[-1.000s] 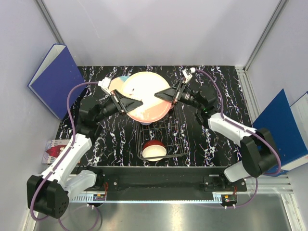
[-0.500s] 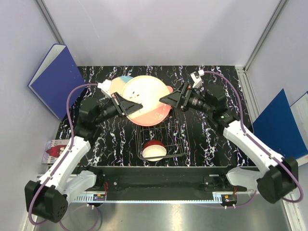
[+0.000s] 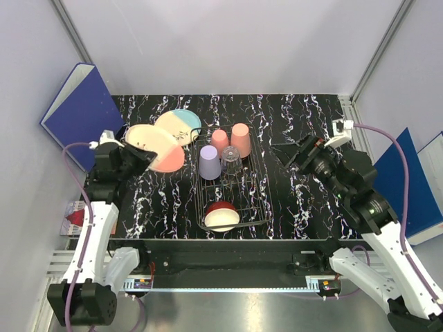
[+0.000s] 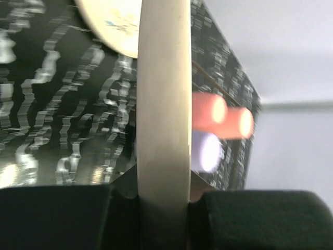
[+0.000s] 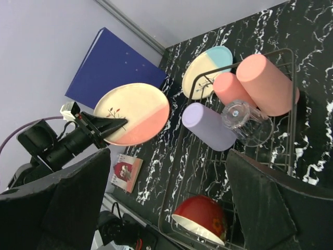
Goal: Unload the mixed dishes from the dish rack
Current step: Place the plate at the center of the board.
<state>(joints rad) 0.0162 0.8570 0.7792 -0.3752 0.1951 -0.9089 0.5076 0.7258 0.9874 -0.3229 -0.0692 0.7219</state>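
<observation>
My left gripper is shut on the rim of a cream and salmon-pink plate, holding it over the table's left side. The plate's edge runs straight between the fingers. A blue-and-cream plate lies flat beside it. The wire dish rack holds two salmon-pink cups, a lavender cup, a clear glass and a red bowl. My right gripper hangs open and empty to the right of the rack; its view shows the bowl and the held plate.
A blue binder leans on the left wall and another stands at the right. A small red booklet lies by the table's left edge. Bare marbled tabletop lies right of the rack.
The right gripper opened, let go of the plate and drew back to the right. The left arm carried the plate from above the rack out to the left.
</observation>
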